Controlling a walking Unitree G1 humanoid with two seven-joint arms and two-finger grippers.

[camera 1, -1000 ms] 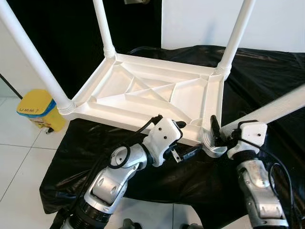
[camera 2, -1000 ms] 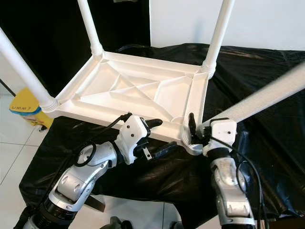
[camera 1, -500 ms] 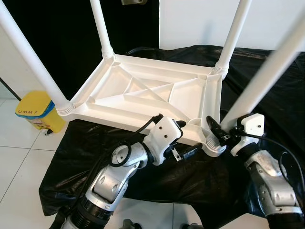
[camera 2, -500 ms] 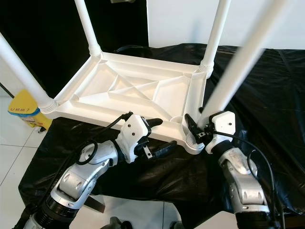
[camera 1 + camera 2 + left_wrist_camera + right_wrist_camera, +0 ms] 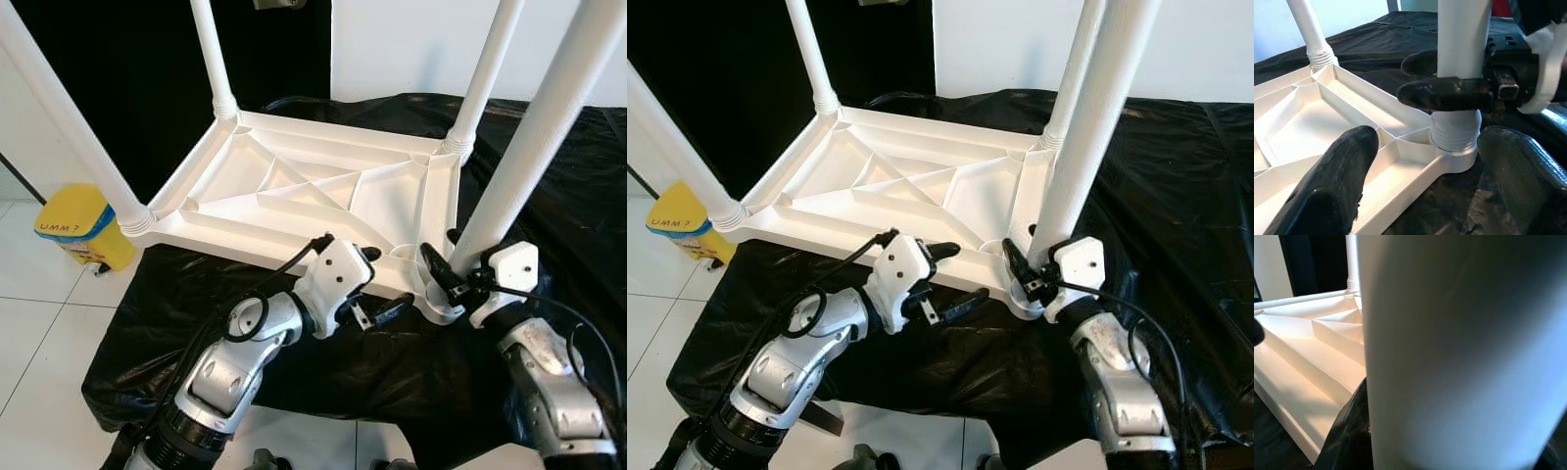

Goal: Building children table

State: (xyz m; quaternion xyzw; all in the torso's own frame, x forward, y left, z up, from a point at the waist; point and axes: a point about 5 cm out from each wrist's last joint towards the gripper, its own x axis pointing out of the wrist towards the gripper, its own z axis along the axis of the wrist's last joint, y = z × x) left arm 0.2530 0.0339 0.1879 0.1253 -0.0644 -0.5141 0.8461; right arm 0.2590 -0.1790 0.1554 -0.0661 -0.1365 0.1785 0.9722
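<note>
A white plastic tabletop (image 5: 294, 191) lies upside down on a surface draped in black. Three white legs stand up from its corners. The fourth leg (image 5: 549, 127) rises almost upright at the near right corner, and its ribbed base (image 5: 1455, 134) rests in that corner's socket. My right gripper (image 5: 446, 272) is shut on this leg just above the base; one of its fingers (image 5: 1444, 93) wraps the tube. My left gripper (image 5: 382, 284) is open at the near edge of the tabletop, just left of that corner. Its fingers (image 5: 1337, 186) hold nothing.
A yellow bin (image 5: 73, 223) stands on the white tile floor to the left. The black cloth (image 5: 549, 171) spreads to the right and behind the tabletop. A white wall and a dark opening lie behind.
My right gripper has swung the fourth leg up from a low slant to the right to almost upright on the corner socket. The left gripper has stayed put.
</note>
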